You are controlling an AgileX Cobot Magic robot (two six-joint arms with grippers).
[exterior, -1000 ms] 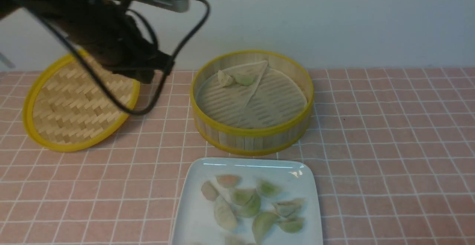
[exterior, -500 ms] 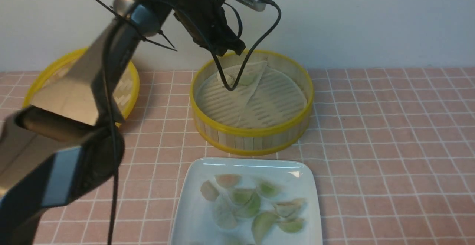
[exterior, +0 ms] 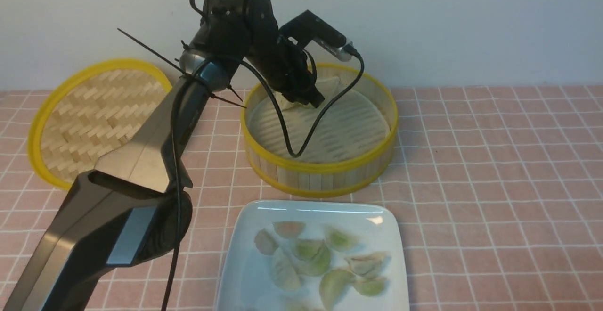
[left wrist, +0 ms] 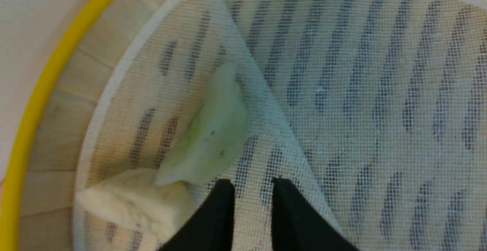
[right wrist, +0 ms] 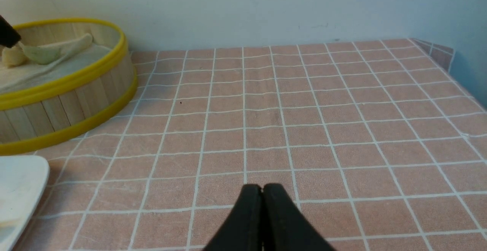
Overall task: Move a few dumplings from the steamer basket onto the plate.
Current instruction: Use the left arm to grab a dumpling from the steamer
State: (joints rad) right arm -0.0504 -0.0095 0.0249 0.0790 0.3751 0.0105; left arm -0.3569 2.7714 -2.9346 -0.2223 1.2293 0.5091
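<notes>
The steamer basket (exterior: 325, 167) stands at the middle back, with a pale mesh liner (left wrist: 342, 91) folded over its floor. Two dumplings lie in its far left part: a green one (left wrist: 213, 137) and a pale one (left wrist: 133, 201). My left gripper (exterior: 311, 101) is inside the basket, right next to them. In the left wrist view it (left wrist: 251, 182) is open a little, with only liner between the fingertips. Several dumplings (exterior: 320, 264) lie on the white plate (exterior: 311, 209) in front. My right gripper (right wrist: 262, 186) is shut and empty over the cloth, right of the basket (right wrist: 76, 76).
The flat woven lid (exterior: 94, 108) leans at the back left. The left arm's cable (exterior: 301, 151) hangs into the basket. A pink checked cloth (exterior: 494, 184) covers the table. A wall runs close behind the basket. The plate's corner (right wrist: 19, 182) shows in the right wrist view.
My left arm has swung from over the lid to the right and come down into the basket, beside the two dumplings. The dumplings on the plate have not moved.
</notes>
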